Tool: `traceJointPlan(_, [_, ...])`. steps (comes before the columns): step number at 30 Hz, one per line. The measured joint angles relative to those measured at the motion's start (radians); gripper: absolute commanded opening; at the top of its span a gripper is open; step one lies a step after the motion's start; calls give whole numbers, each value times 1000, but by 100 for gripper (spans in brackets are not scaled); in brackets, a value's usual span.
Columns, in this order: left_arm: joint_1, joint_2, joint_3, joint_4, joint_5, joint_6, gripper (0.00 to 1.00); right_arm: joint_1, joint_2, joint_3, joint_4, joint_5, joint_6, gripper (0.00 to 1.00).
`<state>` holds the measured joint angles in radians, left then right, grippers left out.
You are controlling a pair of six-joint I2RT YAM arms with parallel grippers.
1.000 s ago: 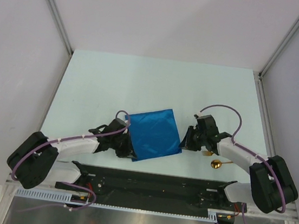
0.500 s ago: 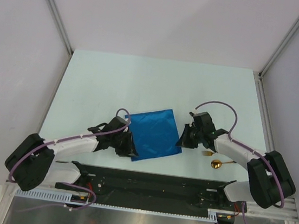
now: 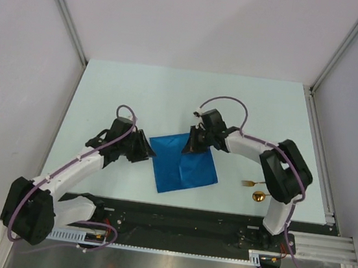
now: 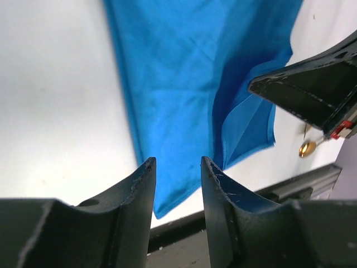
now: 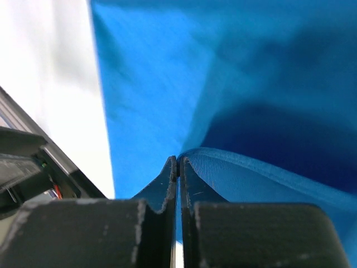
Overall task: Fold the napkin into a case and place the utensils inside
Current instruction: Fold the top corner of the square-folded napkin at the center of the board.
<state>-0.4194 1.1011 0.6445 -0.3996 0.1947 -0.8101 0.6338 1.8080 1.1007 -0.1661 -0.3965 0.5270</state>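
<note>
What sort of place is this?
Probably a robotics test booth: a pale table boxed in by plain white panels, two cabled arms bolted to a rail at its edge, and a blue napkin and gold spoon laid out.

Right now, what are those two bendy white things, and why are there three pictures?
They are a left robot arm and a right robot arm, bolted at the near edge of a pale table. The big picture looks down from above. The other two come from small cameras on each arm's wrist, so you see each claw's black fingers up close. On the table lies a soft bright blue cloth napkin. The right claw is pinched shut on a lifted edge of it. The left claw is open, at the napkin's opposite edge. A small gold fork and small gold spoon lie beside the napkin, untouched.
</note>
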Motion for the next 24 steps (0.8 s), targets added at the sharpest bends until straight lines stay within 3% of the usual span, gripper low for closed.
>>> traceJointPlan(8, [135, -1, -17, -5, 18, 44, 41, 72, 230, 238, 41, -58, 8, 0])
traceJointPlan(24, [181, -6, -75, 3, 29, 70, 38, 96, 395, 429, 98, -105, 50, 1])
